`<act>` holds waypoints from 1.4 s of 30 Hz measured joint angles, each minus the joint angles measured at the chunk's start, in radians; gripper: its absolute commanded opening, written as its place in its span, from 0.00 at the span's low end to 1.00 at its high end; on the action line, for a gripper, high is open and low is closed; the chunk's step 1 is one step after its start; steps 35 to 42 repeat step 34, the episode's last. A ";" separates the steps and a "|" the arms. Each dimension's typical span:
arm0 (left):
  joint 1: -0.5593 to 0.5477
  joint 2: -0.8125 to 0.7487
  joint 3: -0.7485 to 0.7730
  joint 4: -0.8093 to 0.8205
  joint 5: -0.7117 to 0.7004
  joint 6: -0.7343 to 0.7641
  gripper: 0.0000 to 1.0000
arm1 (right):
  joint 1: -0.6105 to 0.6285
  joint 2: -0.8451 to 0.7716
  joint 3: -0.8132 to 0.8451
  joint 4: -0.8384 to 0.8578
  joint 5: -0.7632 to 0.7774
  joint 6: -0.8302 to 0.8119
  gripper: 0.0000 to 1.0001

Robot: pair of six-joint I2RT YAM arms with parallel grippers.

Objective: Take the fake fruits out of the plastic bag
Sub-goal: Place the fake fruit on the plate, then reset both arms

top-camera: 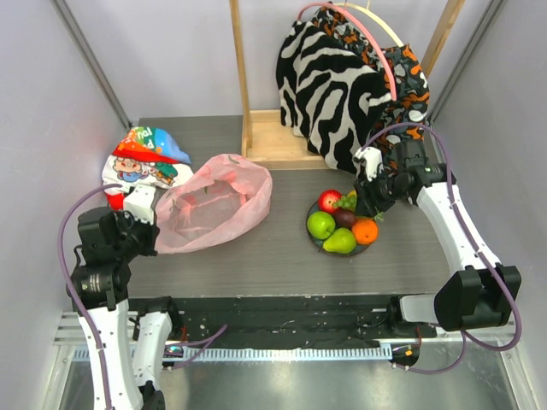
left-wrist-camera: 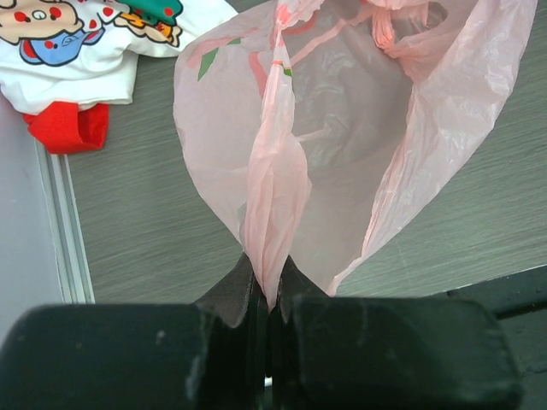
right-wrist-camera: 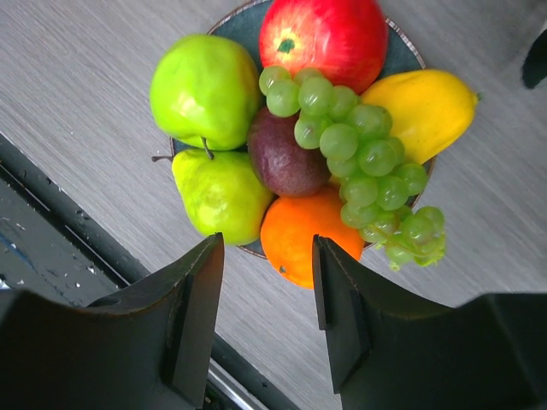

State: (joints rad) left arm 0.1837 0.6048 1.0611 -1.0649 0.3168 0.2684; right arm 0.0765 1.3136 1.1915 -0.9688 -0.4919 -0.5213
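The left gripper is shut tight on a thin fold of the plastic bag, at the bottom middle of the left wrist view. The two black fingers press the fold flat between them. From that pinch the bag fans out to the top of the frame. It is pink, see-through and crinkly, and its mouth sags open like a floppy bowl. It lies on the grey table, which has fine lines like wood. In the upper left corner sits a soft white cartoon garment with bright pictures and a red bit.

The right gripper is about half open, with nothing between its two dark, smooth fingers. It hangs over the fake fruits, which fill the top half of the right wrist view. They are shiny and sit bunched together, touching, on a round dark plate.

- The round red apple is at the top.
- The green apple is at the left.
- The bumpy green pear is below the green apple.
- The orange is lowest, nearest the fingers.
- The yellow piece is at the right (it has a pointy end).
- A dark purple fruit is in the middle.
- The grape bunch, made of little green balls, lies across the pile.

From the top camera, the plate is right of centre and the pink bag is left of centre, well apart.
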 measured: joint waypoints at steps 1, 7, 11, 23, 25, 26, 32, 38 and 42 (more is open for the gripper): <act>0.000 0.000 0.000 0.000 0.001 0.000 0.05 | 0.000 0.000 0.009 0.000 0.000 0.000 0.54; 0.000 0.001 -0.003 0.008 0.005 -0.007 0.83 | 0.000 0.000 0.081 0.003 -0.008 0.010 1.00; 0.000 0.002 -0.004 0.019 0.004 -0.021 1.00 | 0.000 -0.015 0.156 0.067 -0.012 0.084 1.00; 0.000 0.047 0.139 0.065 -0.018 -0.089 1.00 | 0.002 -0.226 0.307 0.317 0.467 0.404 1.00; 0.000 0.078 0.208 0.090 -0.019 -0.106 1.00 | -0.003 -0.225 0.341 0.318 0.698 0.449 1.00; 0.000 0.094 0.240 0.103 -0.020 -0.114 1.00 | -0.011 -0.214 0.353 0.319 0.811 0.463 1.00; 0.000 0.153 0.327 0.169 -0.030 -0.137 1.00 | -0.039 -0.184 0.280 0.295 1.154 0.517 1.00; 0.000 0.149 0.314 0.176 -0.034 -0.134 1.00 | -0.038 -0.188 0.237 0.276 1.157 0.526 1.00; 0.000 0.149 0.314 0.176 -0.034 -0.134 1.00 | -0.038 -0.188 0.237 0.276 1.157 0.526 1.00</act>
